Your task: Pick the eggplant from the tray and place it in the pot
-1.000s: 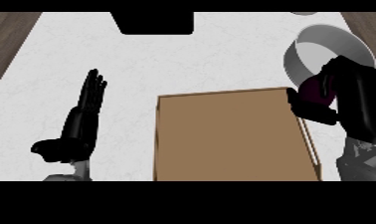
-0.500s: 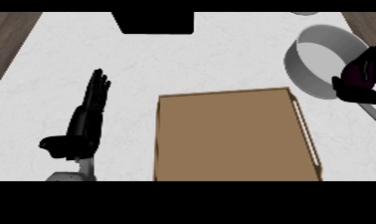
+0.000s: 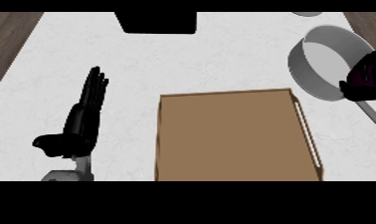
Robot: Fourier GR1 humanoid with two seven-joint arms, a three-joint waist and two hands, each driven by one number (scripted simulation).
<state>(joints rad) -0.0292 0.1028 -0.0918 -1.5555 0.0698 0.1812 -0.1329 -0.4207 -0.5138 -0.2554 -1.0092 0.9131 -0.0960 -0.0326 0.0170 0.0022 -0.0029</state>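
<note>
The brown tray (image 3: 235, 138) lies in the lower middle of the head view with nothing on its surface. The grey pot (image 3: 312, 63) stands at the upper right, just beyond the tray's far right corner. My right hand (image 3: 367, 68) shows only partly at the right edge, over the pot's near right rim. It is curled round the dark purple eggplant (image 3: 354, 86), which is mostly hidden by the fingers. My left hand (image 3: 84, 118) rests open on the counter at the left, fingers pointing away, apart from the tray.
A black block (image 3: 155, 21) sits at the counter's far edge in the middle. A small grey object (image 3: 307, 14) peeks in at the top right. Dark wood floor shows past the counter's left and right edges. The pot's handle (image 3: 367, 109) runs toward the lower right.
My right hand with the eggplant has moved right and away from the tray, now mostly out of view beside the pot. The left hand has stayed put.
</note>
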